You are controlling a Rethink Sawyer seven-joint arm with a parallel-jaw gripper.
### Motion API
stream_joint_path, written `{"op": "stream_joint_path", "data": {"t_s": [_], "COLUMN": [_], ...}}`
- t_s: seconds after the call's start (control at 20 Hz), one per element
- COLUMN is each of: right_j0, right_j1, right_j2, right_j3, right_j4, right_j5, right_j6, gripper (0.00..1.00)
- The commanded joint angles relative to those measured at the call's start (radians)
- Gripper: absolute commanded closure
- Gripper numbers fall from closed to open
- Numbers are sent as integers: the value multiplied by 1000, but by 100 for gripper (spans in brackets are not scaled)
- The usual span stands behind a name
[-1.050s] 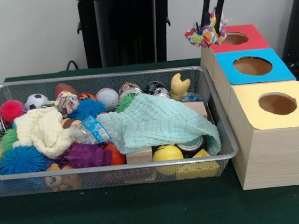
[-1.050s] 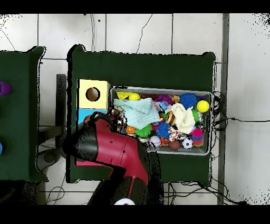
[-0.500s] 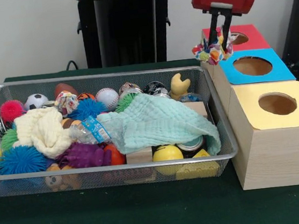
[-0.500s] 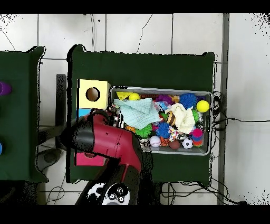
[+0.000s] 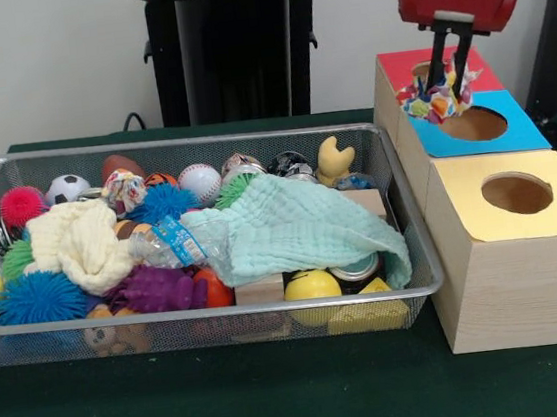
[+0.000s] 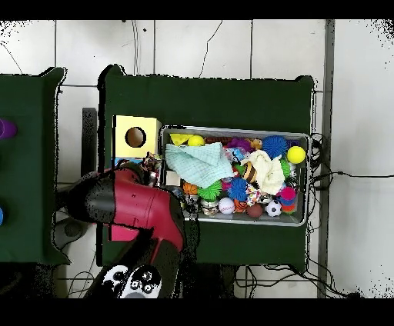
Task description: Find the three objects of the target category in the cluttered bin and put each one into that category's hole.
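My gripper [image 5: 450,76] is shut on a multicoloured patterned cloth bundle [image 5: 426,106]. It hangs over the near edge of the red box [image 5: 479,73], right above the far rim of the blue box [image 5: 522,135]. The red box's hole is mostly hidden behind the fingers and cloth. The blue box's round hole [image 5: 472,124] lies just in front of the bundle. In the overhead view the red arm [image 6: 138,207] covers the red and blue boxes and hides the gripper. A mint cloth [image 5: 291,229] and a cream cloth [image 5: 82,246] lie in the wire bin [image 5: 220,314].
The yellow box [image 5: 521,231] with its hole [image 6: 135,137] stands nearest, in line with the other two boxes. The bin [image 6: 304,138] holds several balls, spiky toys, a plastic bottle [image 5: 167,243], wood blocks and cans. A black stand [image 5: 230,43] rises behind the bin.
The gripper has carried the patterned cloth rightward in the front view and lower, from beside the red box's left corner to over the red and blue box tops.
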Motion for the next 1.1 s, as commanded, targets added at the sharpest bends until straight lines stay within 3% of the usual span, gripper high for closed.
{"op": "stream_joint_path", "data": {"t_s": [0.05, 1.1], "right_j0": [18, 30], "right_j1": [55, 107], "right_j2": [0, -6], "right_j3": [-54, -130], "right_j4": [58, 63], "right_j5": [62, 86], "right_j6": [320, 365], "gripper": [100, 100]}}
